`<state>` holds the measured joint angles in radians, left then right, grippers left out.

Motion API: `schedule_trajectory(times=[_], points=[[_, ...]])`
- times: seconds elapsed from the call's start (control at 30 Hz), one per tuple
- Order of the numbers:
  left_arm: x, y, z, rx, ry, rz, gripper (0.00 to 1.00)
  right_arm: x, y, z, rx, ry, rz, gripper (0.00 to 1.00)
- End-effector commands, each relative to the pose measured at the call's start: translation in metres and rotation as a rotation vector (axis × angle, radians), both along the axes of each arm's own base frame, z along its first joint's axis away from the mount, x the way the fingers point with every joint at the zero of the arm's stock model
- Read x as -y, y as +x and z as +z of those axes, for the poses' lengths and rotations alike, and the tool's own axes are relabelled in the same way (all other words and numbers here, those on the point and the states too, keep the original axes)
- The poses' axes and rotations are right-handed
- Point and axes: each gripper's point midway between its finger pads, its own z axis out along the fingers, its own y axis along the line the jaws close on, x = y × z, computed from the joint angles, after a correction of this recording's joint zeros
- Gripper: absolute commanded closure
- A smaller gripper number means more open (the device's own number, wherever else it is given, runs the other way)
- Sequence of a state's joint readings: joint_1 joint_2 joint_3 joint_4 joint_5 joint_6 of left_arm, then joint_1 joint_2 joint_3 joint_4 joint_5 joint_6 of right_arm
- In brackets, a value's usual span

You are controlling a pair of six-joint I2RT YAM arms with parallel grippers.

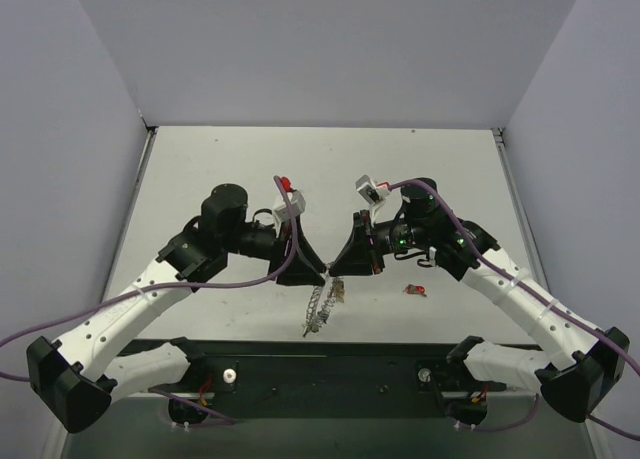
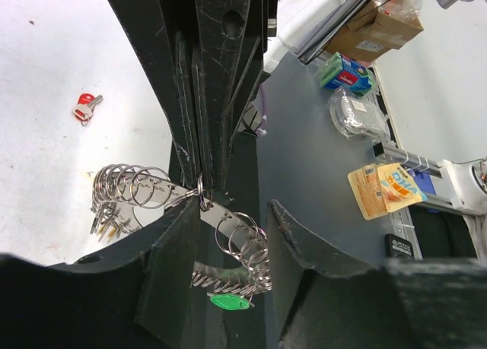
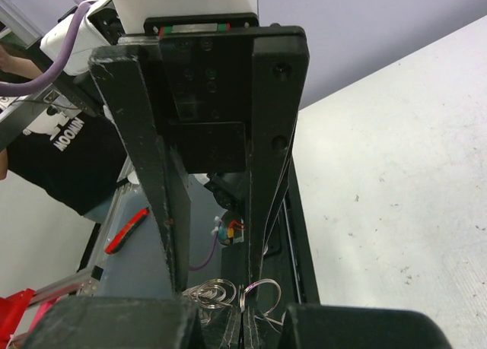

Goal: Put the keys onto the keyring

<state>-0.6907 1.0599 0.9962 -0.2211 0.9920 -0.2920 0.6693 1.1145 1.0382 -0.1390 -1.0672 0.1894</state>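
Note:
The silvery keyring [image 1: 318, 314] with many small loops hangs between the two grippers at the table's front centre. My right gripper [image 1: 337, 272] is shut on one small loop of it; in the right wrist view its pads [image 3: 243, 318] are pressed together on that loop beside other loops [image 3: 217, 292]. My left gripper [image 1: 318, 271] is open, its fingers either side of the ring's band [image 2: 243, 246] in the left wrist view [image 2: 232, 212]. A green-tagged key [image 2: 228, 301] hangs on the ring. A red-headed key [image 1: 415, 290] lies on the table to the right, also in the left wrist view [image 2: 86, 106].
A black rail [image 1: 320, 364] with the arm bases runs along the table's near edge. White walls close in the table on three sides. Past the near edge, the left wrist view shows boxes and packets [image 2: 380, 189] on a grey bench top.

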Motion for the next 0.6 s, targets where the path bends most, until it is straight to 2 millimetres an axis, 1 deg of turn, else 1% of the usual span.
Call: schedule_trajectory(times=[0.0, 0.17, 0.23, 0.27, 0.33, 0.47, 0.57], points=[[0.006, 0.0, 0.01, 0.05, -0.032, -0.022, 0.54, -0.001, -0.008, 0.037, 0.093, 0.103, 0.055, 1.0], [0.009, 0.0, 0.014, 0.06, -0.041, -0.028, 0.62, -0.001, -0.007, 0.034, 0.085, 0.098, 0.055, 1.0], [0.01, 0.001, 0.013, 0.06, -0.039, -0.024, 0.68, -0.001, -0.008, 0.034, 0.085, 0.1, 0.059, 1.0], [0.011, 0.001, 0.012, 0.06, -0.037, -0.024, 0.76, -0.001, -0.009, 0.034, 0.083, 0.101, 0.063, 1.0], [0.013, 0.002, 0.011, 0.057, -0.035, -0.025, 0.8, -0.001, -0.01, 0.035, 0.082, 0.105, 0.068, 1.0], [0.016, 0.005, 0.01, 0.057, -0.034, -0.019, 0.83, -0.001, -0.011, 0.036, 0.081, 0.109, 0.075, 1.0], [0.017, 0.005, 0.012, 0.06, -0.038, -0.019, 0.88, -0.001, -0.011, 0.034, 0.078, 0.106, 0.072, 1.0]])
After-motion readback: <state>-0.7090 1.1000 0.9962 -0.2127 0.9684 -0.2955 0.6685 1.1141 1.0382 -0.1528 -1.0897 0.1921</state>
